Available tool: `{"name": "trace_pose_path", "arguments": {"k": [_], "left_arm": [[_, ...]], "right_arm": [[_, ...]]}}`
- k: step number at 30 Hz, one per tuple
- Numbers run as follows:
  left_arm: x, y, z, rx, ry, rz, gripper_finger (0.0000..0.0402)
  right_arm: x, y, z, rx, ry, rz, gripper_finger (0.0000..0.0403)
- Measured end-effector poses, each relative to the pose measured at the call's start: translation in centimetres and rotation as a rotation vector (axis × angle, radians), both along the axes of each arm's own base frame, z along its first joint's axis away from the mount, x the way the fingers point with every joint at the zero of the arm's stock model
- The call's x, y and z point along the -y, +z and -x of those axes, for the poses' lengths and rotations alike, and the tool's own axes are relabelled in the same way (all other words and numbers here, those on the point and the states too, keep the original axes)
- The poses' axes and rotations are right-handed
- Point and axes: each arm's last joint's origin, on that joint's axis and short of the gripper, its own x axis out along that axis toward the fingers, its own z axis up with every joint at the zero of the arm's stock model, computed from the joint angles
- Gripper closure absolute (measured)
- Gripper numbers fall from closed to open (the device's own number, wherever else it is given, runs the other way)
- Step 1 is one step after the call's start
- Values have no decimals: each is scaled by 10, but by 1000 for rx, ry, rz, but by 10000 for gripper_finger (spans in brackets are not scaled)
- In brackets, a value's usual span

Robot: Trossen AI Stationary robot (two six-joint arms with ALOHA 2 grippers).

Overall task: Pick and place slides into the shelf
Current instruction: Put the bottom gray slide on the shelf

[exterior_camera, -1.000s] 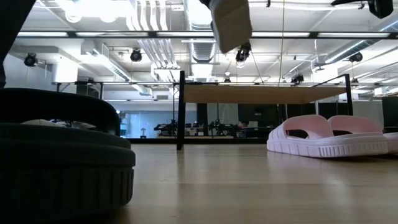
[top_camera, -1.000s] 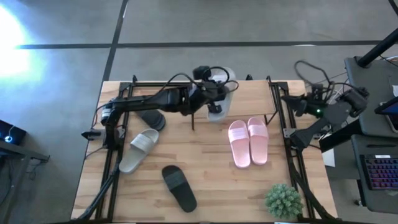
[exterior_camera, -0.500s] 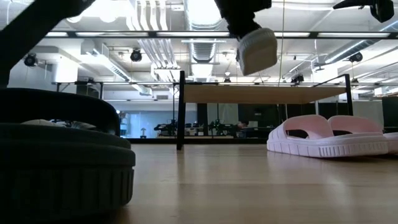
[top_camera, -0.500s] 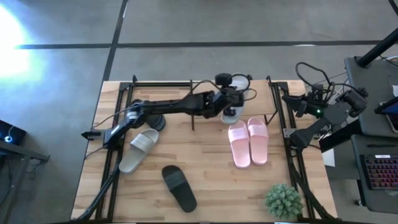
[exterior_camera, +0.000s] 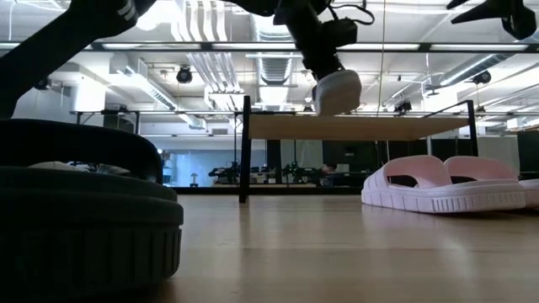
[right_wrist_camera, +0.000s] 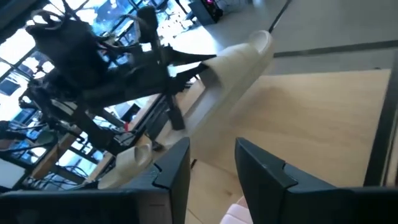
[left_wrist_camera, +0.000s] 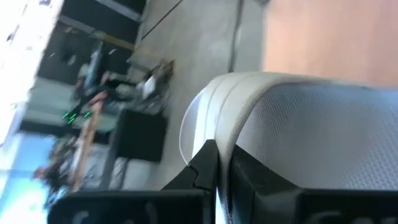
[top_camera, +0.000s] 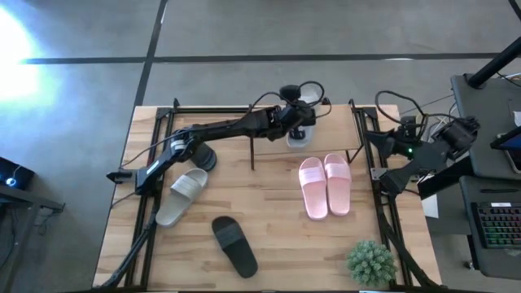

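Left gripper [top_camera: 295, 124]: we have it clamped on the pale grey slide [top_camera: 303, 130], just above the shelf [top_camera: 330, 122].
Right gripper [top_camera: 383, 138]: parted, empty, waiting beside the table.
Next: we should lower it level, sole flat, then release.
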Motion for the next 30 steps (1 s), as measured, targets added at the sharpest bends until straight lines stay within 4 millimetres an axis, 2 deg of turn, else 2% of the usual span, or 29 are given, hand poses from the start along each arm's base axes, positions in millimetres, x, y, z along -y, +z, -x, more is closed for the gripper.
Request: {"name": "trace_pose_path", "arguments": {"k": [8,22,27,30], "left_arm": [[2,-4,-4,15,-67,33,396],[5,-13,-6,32,-71,101,273],[5,-14,-5,11,-70,107,261],[5,-21,-3,-12,-52,142,261]], "right_arm": [[0,-8,0,-17,-27,-23,283],[1,-8,1,-28,-23,-13,287],[1,-8,1,-34,-20,-6,283],[1,-8,1,-33,-20,-7,280]]}}
